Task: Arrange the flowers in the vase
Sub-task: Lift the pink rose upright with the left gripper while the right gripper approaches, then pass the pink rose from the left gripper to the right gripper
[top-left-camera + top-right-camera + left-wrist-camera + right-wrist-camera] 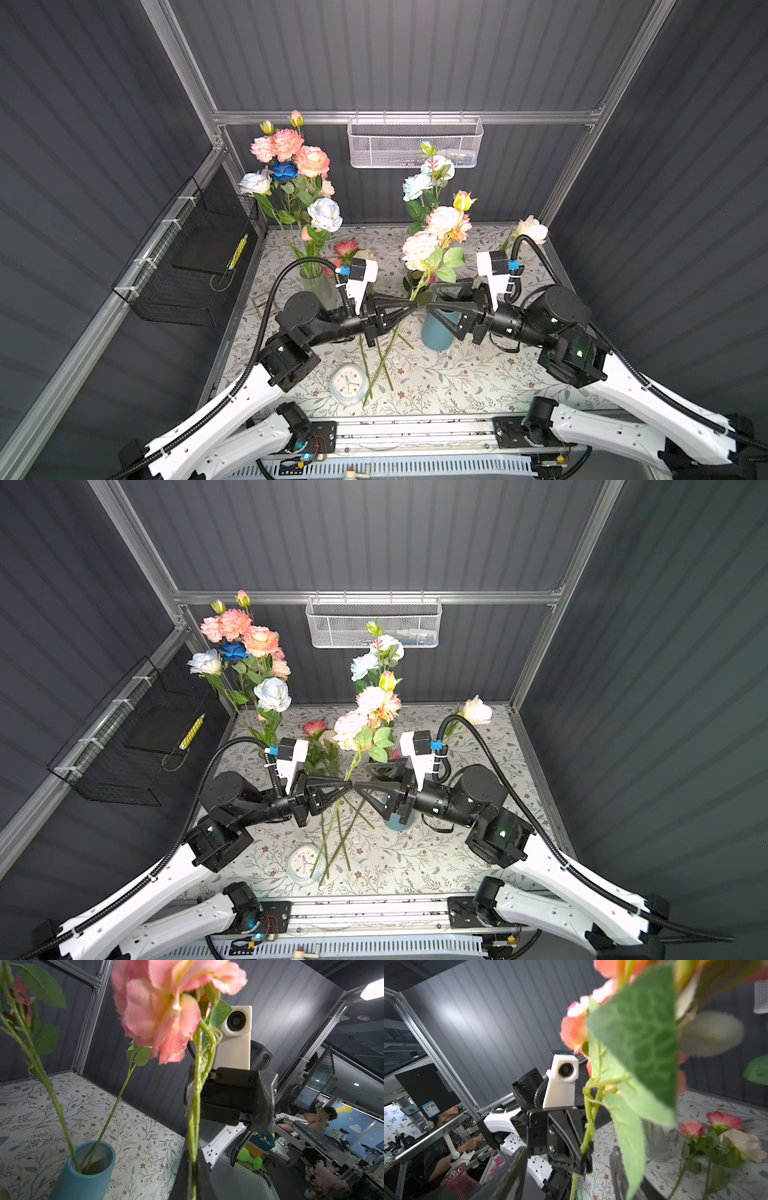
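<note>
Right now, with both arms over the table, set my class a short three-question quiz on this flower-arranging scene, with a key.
1. True or false: the right gripper is clamped on the pink sprig.
2. In the left wrist view, how many stems stand in the blue vase? A none; B two; C five.
3. Fill in: the pale object on the tablecloth nearest the front edge is a ____.
Key: 1 false: the left gripper is shut on its stem, and the right one is open. 2 B. 3 clock.
</note>
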Controlling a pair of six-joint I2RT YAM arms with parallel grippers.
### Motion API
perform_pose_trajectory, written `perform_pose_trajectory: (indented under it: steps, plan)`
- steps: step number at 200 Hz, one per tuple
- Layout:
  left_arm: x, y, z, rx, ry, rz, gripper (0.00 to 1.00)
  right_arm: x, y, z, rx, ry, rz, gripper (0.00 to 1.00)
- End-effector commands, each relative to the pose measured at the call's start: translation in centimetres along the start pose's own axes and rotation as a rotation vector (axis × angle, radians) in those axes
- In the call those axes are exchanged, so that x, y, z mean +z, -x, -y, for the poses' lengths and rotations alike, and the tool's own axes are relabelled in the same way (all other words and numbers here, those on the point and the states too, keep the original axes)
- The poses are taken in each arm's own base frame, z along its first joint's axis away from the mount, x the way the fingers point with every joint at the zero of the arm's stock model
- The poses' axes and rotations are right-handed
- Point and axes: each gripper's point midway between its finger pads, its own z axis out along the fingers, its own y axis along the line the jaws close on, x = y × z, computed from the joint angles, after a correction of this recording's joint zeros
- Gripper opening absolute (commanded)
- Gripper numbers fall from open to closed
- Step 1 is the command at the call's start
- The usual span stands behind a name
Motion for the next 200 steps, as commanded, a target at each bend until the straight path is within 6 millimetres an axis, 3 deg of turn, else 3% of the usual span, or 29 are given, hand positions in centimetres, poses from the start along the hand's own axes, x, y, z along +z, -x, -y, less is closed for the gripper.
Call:
perform_pose_trajectory:
  steps: [1,46,83,95,106,112,135,157,200]
  plan:
    - [0.1,0.3,1.4,-0.006,-0.078,0.013,0.00,0.7,1.5,0.0,0.000,0.003,0.079,0.63]
    - [0.3,0.3,1.6,-0.023,-0.112,0.017,0.00,1.8,1.2,0.6,0.015,-0.005,0.060,0.50]
    - [0.4,-0.1,1.1,-0.041,-0.093,0.011,0.00,1.7,1.0,0.8,0.017,-0.015,0.057,0.20]
    - [0.4,-0.3,0.6,-0.049,-0.075,0.012,0.17,1.5,1.0,0.8,0.015,-0.023,0.056,0.11]
    - [0.4,-0.3,0.4,-0.054,-0.063,0.016,0.49,1.3,1.0,0.9,0.014,-0.032,0.058,0.05]
    - [0.3,-0.4,0.3,-0.054,-0.056,0.019,0.61,1.1,1.0,0.9,0.014,-0.037,0.058,0.03]
    - [0.2,-0.5,-0.3,-0.057,-0.022,0.023,0.86,0.4,1.0,0.9,0.009,-0.053,0.057,0.00]
    - [-0.2,-0.5,-0.8,-0.057,0.011,0.034,1.00,-0.5,0.9,1.0,0.001,-0.077,0.050,0.00]
    - [-2.8,0.1,-3.4,-0.030,0.239,0.118,1.00,-3.1,-0.1,2.0,-0.032,-0.175,0.022,0.00]
